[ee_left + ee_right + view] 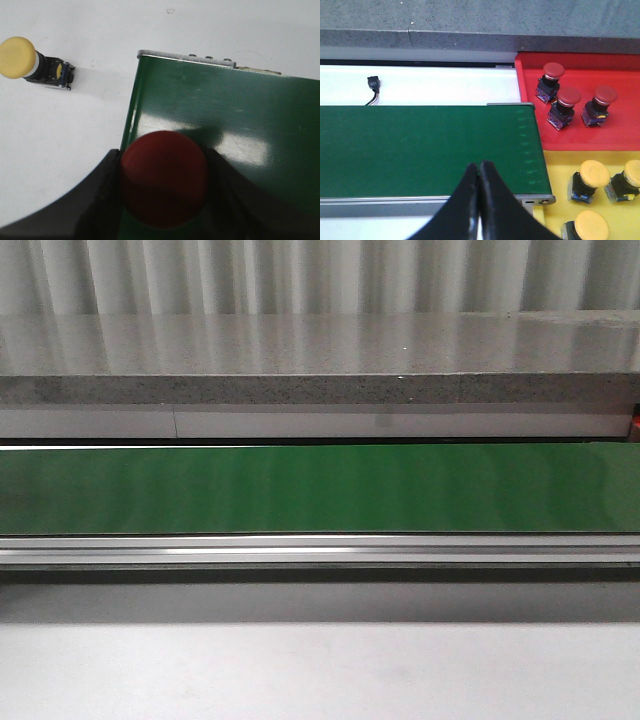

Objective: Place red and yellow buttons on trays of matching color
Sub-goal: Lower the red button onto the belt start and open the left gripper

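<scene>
In the left wrist view my left gripper (163, 186) is shut on a red button (163, 177), held over the end of the green belt (220, 130). A yellow button (30, 62) lies on its side on the white table beside that belt end. In the right wrist view my right gripper (479, 172) is shut with nothing in it, above the belt's near edge. The red tray (610, 135) holds three red buttons (565, 107). The yellow tray (560, 170) in front of it holds three yellow buttons (587, 181). The front view shows neither grippers nor buttons.
The green conveyor belt (320, 488) crosses the front view, with a metal rail (320, 552) in front and a grey stone ledge (320, 365) behind. A small black connector with wire (372, 87) lies on the white surface behind the belt.
</scene>
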